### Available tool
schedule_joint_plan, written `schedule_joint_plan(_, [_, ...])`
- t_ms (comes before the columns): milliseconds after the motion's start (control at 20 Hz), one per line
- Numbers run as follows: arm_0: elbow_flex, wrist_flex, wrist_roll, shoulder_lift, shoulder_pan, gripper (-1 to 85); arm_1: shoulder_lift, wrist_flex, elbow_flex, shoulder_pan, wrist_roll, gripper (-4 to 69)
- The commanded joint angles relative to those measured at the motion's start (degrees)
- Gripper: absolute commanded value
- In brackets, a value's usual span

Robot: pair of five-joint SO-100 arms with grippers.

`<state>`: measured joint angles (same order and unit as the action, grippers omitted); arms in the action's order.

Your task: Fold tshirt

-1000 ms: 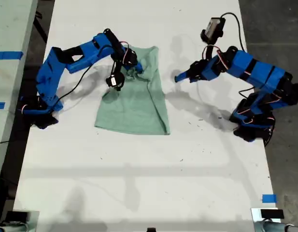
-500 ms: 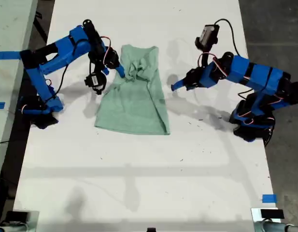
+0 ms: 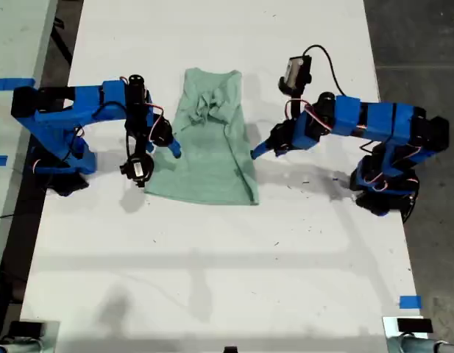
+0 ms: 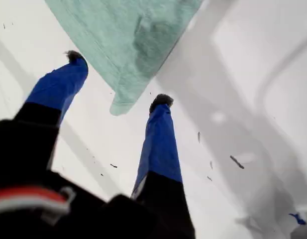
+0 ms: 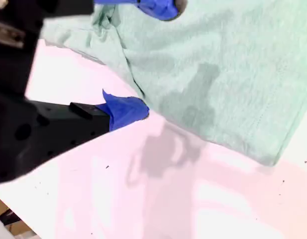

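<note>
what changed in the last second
My second hand drew back off the bunched top of the shirt and came down to the shirt's left edge in the exterior view, open. My first hand moved in to the shirt's right edge in that view, also open. Neither holds anything; the shirt lies as before.

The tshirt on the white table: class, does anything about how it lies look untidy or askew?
Yes. The tshirt is folded narrow, but cloth is bunched in wrinkles near its neck end, toward the exterior view's top. Its hem end flares wider, so the sides are not parallel. Both grippers are open beside it.
</note>
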<state>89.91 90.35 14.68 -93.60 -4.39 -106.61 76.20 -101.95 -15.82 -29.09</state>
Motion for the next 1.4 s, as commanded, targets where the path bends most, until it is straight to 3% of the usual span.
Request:
schedule_joint_plan(0, [-0.35, 0.35, -1.23, -3.25, 1.93, 24.5, 4.22, 1.14, 7.91, 1.85, 1.76, 25.8])
schedule_joint_plan(400, [1.93, 0.26, -1.85, -4.75, 2.64, 24.5, 22.32, 0.97, 17.4, 6.42, 4.83, 26.2])
schedule_joint_plan(650, [5.19, 0.7, -2.29, -9.05, 2.37, 24.3, 29.0, -5.54, 14.15, 7.65, 6.68, 25.3])
schedule_joint_plan(750, [6.68, 0.79, -2.46, -10.63, 2.29, 24.1, 31.29, -7.65, 13.27, 7.56, 6.77, 22.1])
schedule_joint_plan(850, [7.29, 0.62, -2.55, -11.16, 2.29, 24.0, 33.13, -10.63, 11.43, 6.86, 6.68, 12.4])
schedule_joint_plan(1100, [7.38, 0.62, -2.81, -11.25, 2.29, 23.8, 37.35, -16.87, 8.53, 6.59, 6.68, -2.0])
schedule_joint_plan(1350, [7.56, 0.18, -2.81, -11.25, 2.29, 23.6, 37.71, -14.85, 9.67, 6.77, 5.27, -2.0])
